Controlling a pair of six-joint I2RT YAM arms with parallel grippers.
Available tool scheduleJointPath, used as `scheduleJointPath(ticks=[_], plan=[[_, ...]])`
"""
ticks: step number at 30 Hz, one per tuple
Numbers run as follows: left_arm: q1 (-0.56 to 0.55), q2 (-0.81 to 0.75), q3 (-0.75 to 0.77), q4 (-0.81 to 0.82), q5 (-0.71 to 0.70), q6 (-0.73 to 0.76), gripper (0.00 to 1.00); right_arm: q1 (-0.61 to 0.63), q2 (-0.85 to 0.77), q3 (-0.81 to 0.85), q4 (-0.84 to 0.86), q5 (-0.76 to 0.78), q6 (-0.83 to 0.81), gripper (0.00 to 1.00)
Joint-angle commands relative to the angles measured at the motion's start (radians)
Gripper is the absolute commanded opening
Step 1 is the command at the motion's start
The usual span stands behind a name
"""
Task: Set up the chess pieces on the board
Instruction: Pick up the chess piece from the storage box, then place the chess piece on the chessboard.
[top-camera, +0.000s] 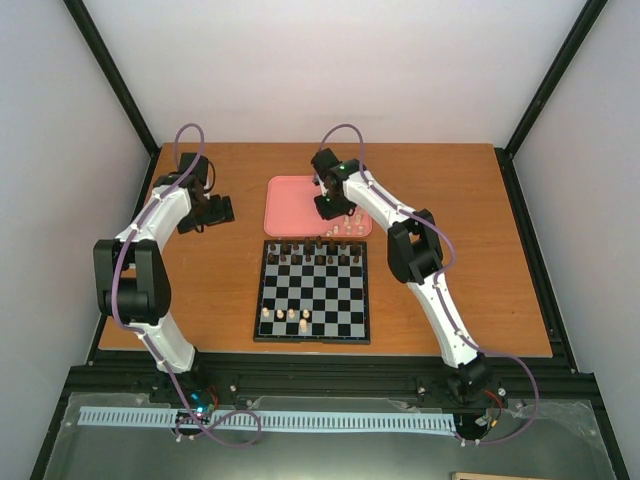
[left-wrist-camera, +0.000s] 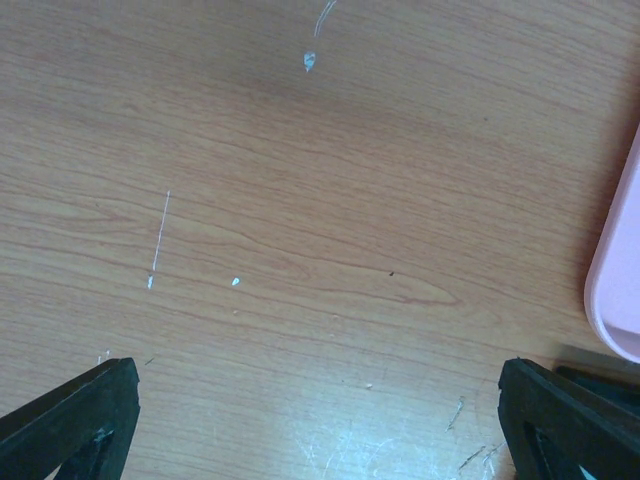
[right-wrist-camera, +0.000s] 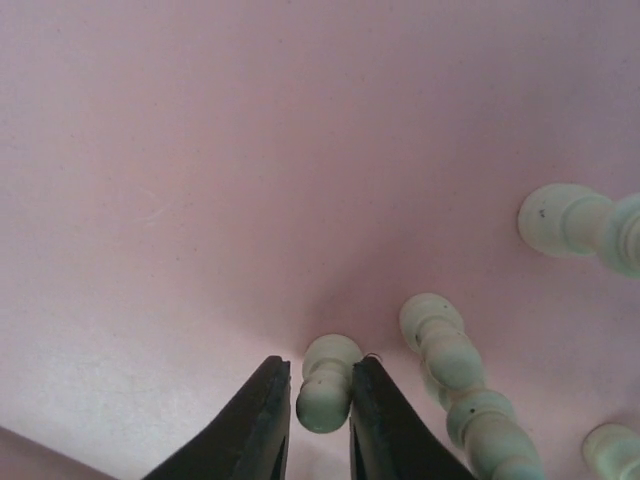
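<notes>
The pink tray (top-camera: 290, 195) sits on the bench (top-camera: 450, 250) just behind the board (top-camera: 313, 295) and holds a cluster of cream pieces (top-camera: 350, 225) at its near right corner. Over that corner, the right end effector (right-wrist-camera: 320, 400) pinches one small cream piece (right-wrist-camera: 330, 355) standing on the tray floor, others (right-wrist-camera: 450, 370) beside it. A few cream pieces (top-camera: 285, 316) stand on the board's near rows, dark pieces (top-camera: 315, 252) on its far rows. The left end effector (left-wrist-camera: 320, 415) hangs spread wide over bare bench beside the tray.

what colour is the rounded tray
Pale pink; the rounded tray shows best in top external view.
</notes>
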Motion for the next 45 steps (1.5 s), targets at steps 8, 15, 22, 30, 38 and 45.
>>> scheduleJointPath(ticks=[8, 15, 22, 30, 38, 45], plan=[[-0.008, 0.016, 0.051, -0.018, 0.006, 0.000, 1.00, -0.011, -0.018, 0.039, -0.011, -0.006, 0.001, 0.07], [-0.010, 0.006, 0.048, -0.014, 0.008, -0.002, 1.00, -0.008, -0.142, 0.000, -0.012, -0.044, -0.005, 0.06], [-0.011, -0.004, 0.041, -0.002, 0.010, -0.005, 1.00, 0.043, -0.394, -0.234, 0.044, -0.116, -0.016, 0.06], [-0.014, -0.014, 0.040, 0.008, 0.008, -0.001, 1.00, 0.218, -0.726, -0.723, 0.134, -0.124, 0.017, 0.06], [-0.018, -0.027, 0.038, 0.016, 0.013, -0.003, 1.00, 0.318, -0.931, -1.063, 0.256, -0.177, 0.110, 0.06], [-0.024, -0.050, 0.012, 0.026, 0.009, -0.003, 1.00, 0.411, -0.906, -1.105, 0.307, -0.160, 0.113, 0.06]])
